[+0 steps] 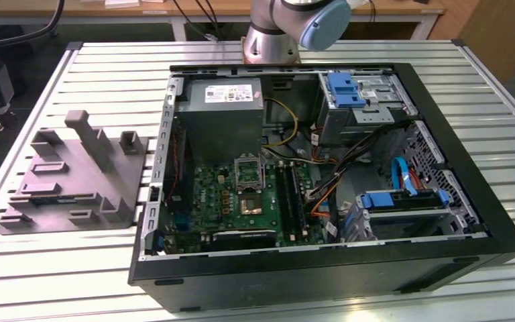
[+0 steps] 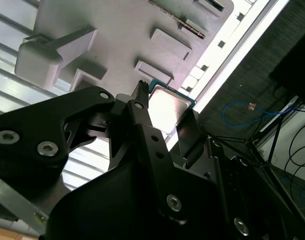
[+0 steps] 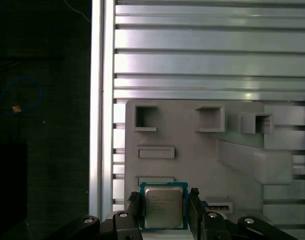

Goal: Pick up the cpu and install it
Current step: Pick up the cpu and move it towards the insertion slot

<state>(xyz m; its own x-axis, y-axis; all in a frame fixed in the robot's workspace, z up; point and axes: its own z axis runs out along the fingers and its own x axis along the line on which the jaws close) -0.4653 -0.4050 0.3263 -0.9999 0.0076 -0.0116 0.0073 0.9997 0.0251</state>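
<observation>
the hand (image 3: pixel 164 196) clamps the cpu (image 3: pixel 163 209) by two opposite edges, metal top showing.

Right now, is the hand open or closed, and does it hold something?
Hand: closed on the cpu, with one finger against each of two opposite edges of the chip.

The cpu (image 3: pixel 163 207) has a bright metal top (green rim); the fixture (image 3: pixel 192 150) is matt plastic.
</observation>
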